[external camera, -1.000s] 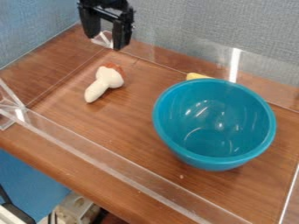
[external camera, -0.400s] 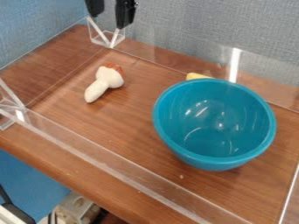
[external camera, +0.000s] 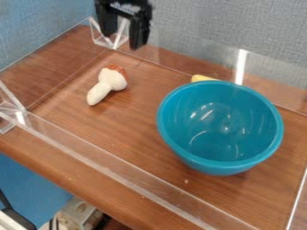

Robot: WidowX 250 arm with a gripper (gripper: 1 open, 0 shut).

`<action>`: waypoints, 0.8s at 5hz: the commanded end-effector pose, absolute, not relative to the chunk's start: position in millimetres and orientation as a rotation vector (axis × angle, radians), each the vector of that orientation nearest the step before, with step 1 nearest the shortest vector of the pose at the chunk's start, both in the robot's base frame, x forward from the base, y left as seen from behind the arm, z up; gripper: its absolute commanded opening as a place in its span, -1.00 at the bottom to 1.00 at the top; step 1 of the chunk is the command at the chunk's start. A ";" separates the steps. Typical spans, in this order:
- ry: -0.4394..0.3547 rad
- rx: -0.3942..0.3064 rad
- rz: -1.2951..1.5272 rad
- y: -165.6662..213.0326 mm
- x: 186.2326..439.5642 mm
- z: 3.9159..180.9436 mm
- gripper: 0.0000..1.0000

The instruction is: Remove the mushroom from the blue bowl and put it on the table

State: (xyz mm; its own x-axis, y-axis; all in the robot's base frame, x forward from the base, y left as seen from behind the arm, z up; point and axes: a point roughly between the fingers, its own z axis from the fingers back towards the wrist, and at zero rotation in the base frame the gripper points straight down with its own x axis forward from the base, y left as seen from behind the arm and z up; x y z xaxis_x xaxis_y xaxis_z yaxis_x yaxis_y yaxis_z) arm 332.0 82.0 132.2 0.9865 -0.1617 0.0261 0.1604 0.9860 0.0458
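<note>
See the mushroom [external camera: 108, 83] lying on the table [external camera: 138, 148], left of the blue bowl [external camera: 181, 117] in the camera view, well apart from it and clear of its rim. Take its long axis as slanting: cap at the far end, on the side towards the fingers [external camera: 122, 39], stem pointing near and left, away from the bowl. Find the fingers up beyond the bowl's far left side, raised, past the cap end and apart from it. Read them as released: spread wide, with nothing seen between them and touching neither mushroom nor bowl. Judge the placing as done, or as good as done, and want no fresh grasp; would only keep the fingers high and away from the cap, since dipping there could nudge or roll it
</note>
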 end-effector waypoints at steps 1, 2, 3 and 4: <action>-0.113 0.082 -0.159 88.6 340.9 156.7 1.00; -0.119 0.092 -0.147 100.6 350.7 155.7 1.00; -0.121 0.087 -0.177 105.2 352.9 158.1 1.00; -0.113 0.089 -0.217 104.7 350.0 159.7 1.00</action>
State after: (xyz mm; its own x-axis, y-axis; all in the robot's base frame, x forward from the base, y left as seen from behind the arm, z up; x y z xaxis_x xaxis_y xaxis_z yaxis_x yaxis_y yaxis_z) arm 347.6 100.5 136.6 0.9741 -0.2220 0.0424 0.2188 0.9734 0.0677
